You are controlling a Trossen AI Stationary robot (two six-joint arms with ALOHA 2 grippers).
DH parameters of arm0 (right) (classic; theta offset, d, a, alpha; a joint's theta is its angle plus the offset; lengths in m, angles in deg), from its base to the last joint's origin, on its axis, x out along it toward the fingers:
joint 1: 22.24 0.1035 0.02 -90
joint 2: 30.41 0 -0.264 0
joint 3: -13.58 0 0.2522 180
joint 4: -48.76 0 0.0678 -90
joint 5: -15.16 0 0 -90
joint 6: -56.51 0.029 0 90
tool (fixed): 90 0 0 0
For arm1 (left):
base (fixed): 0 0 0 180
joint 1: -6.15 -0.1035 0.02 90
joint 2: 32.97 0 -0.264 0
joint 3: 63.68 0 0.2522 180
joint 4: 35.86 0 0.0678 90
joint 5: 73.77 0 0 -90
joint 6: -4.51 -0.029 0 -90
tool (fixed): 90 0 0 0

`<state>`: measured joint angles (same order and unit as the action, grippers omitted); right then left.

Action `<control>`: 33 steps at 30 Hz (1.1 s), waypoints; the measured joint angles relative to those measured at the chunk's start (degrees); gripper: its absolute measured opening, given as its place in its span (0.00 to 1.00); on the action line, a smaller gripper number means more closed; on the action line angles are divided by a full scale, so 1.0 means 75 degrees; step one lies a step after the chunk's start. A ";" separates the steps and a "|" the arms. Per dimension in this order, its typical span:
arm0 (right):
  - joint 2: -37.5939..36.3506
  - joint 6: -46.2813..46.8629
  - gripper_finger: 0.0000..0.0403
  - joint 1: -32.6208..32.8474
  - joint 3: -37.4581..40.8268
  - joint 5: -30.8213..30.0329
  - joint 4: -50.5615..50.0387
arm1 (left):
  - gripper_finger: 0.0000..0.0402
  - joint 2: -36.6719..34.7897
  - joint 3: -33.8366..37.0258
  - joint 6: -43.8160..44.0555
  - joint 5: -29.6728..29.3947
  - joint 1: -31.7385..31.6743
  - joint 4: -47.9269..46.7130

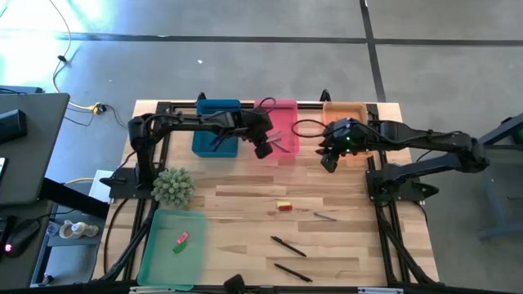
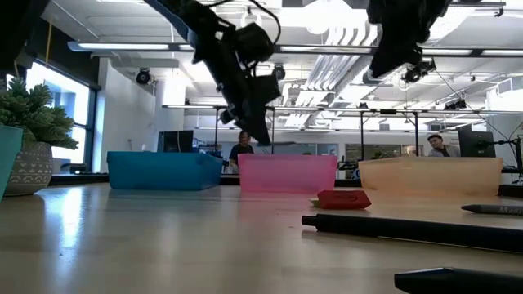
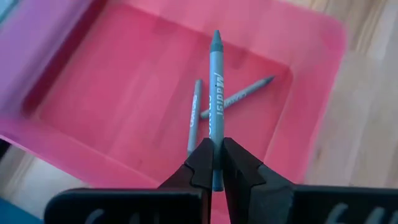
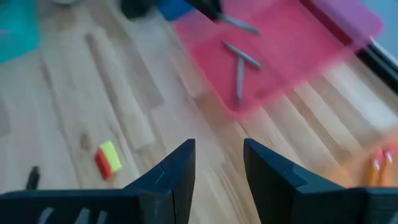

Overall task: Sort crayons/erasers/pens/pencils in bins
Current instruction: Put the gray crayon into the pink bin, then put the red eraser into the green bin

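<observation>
My left gripper (image 1: pixel 263 147) hangs over the pink bin (image 1: pixel 282 131), shut on a grey crayon (image 3: pixel 215 81). Two more grey crayons (image 3: pixel 198 115) lie crossed on the pink bin's floor. My right gripper (image 1: pixel 328 162) is open and empty above the table, between the pink bin and the orange bin (image 1: pixel 345 114); it also shows in the right wrist view (image 4: pixel 219 152). Another grey crayon (image 1: pixel 324 216), a yellow-and-red eraser (image 1: pixel 283 206) and two black pens (image 1: pixel 288 245) lie flat on the table. The blue bin (image 1: pixel 216 135) holds dark pens. The green bin (image 1: pixel 172 245) holds a pink and a green eraser. My left gripper pinches the grey crayon between its two fingers near its blunt end (image 3: pixel 216 155). The crayon sticks out forward along the fingers, its tip (image 3: pixel 216 36) pointing away over the pink bin's floor. The fingers slant down from above. The crayon is lifted clear of the bin.
A small potted plant (image 1: pixel 173 186) stands at the table's left, just beyond the green bin. Orange-red pencils (image 4: pixel 379 163) lie in the orange bin. The arms' black frames run along the table's left and right sides. People sit in the room behind the table (image 2: pixel 241 151).
</observation>
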<state>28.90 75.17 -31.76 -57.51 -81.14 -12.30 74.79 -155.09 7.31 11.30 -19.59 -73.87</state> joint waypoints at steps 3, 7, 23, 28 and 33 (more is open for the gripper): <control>0.0064 -0.0214 0.32 0.0285 0.0007 0.0051 0.0449 | 0.01 0.0157 0.0000 -0.0005 -0.0008 -0.0075 0.0041; 0.0358 -0.0569 0.32 0.0651 0.0011 0.0116 0.0805 | 0.01 0.0193 0.0000 -0.0120 0.0066 -0.0161 0.0136; 0.2687 -0.1221 0.32 0.2212 0.0011 0.0711 0.1524 | 0.13 0.0249 0.0000 0.0404 0.1040 -0.0493 0.0128; 0.3328 -0.1084 0.32 0.2572 0.0011 0.0730 0.1885 | 0.27 0.0244 -0.0182 0.0697 0.1029 -0.0451 -0.0124; 0.3819 -0.1094 0.32 0.2834 0.0011 0.0728 0.2114 | 0.36 0.0108 -0.0760 0.0851 0.0964 -0.0471 -0.1114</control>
<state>57.54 66.96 -10.51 -57.43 -75.67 3.55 75.60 -160.79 13.69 18.53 -23.13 -82.23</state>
